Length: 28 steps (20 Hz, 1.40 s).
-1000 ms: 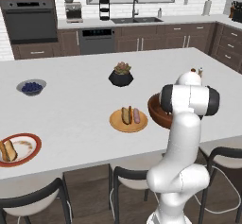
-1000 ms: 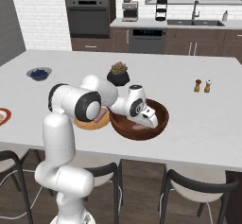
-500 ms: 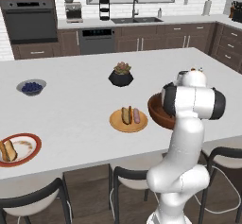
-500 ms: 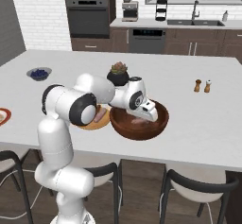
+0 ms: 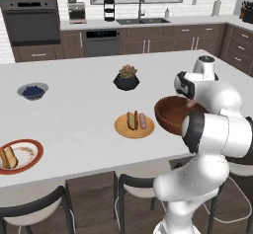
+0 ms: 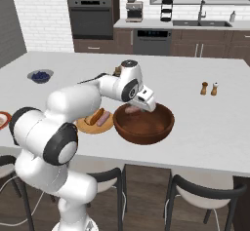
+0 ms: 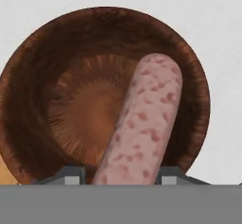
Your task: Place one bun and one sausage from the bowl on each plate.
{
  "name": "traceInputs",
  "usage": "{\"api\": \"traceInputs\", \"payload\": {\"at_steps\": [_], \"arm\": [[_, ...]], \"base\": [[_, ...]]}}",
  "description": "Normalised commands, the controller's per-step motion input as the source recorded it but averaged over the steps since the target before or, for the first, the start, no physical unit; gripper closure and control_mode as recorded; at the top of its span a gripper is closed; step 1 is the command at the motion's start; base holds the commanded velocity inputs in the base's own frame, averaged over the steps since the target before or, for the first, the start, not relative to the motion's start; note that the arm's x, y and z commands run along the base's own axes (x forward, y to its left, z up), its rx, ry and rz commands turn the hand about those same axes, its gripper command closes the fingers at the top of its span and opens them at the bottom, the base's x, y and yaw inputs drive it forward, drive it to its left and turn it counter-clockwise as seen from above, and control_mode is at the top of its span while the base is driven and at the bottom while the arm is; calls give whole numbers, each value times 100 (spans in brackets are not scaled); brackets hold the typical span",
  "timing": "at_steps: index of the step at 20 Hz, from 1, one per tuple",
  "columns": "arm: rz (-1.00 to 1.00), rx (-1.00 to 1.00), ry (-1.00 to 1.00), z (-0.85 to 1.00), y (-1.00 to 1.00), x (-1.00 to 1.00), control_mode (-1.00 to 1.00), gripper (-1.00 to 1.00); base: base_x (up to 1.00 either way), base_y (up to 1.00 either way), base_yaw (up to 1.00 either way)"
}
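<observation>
The dark reddish-brown wooden bowl (image 7: 71, 100) lies right under the hand. A pink speckled sausage (image 7: 142, 124) runs from between my fingertips (image 7: 71, 176) over its right half, and my gripper (image 7: 120, 176) is shut on it. In the right base view the gripper (image 6: 138, 109) hangs over the bowl (image 6: 144, 125) at its far rim, with the sausage (image 6: 131, 110) at the tips. The tan wooden plate (image 5: 134, 128) left of the bowl (image 5: 168, 114) holds a bun and a sausage. The white red-rimmed plate (image 5: 27, 154) at the far left holds a bun.
A black plant pot (image 5: 126, 78) stands behind the tan plate. A small grey bowl of blueberries (image 5: 32, 90) sits at the back left. Salt and pepper shakers (image 6: 209, 88) stand right of the bowl. Chairs line the counter's near edge.
The hand has risen a little from inside the bowl, with the sausage between its fingers. The elbow has swung outward. Plates and bowl have not moved.
</observation>
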Motion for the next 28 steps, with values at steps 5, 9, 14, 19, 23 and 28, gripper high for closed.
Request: {"api": "traceInputs", "payload": {"at_steps": [5,9,14,19,23,28], "arm": [[11,0,-28,100,60,-100,-100,100],[19,0,-26,98,60,-100,-100,100],[21,-6,-21,31,58,-100,-100,100],[18,-24,-3,-1,80,-97,-100,100],[14,-24,8,0,78,-89,-100,100],[4,-3,0,-1,14,-48,-100,100]], "base": [[0,0,0],[0,0,0],[0,0,0],[0,0,0],[0,0,0],[0,0,0]]}}
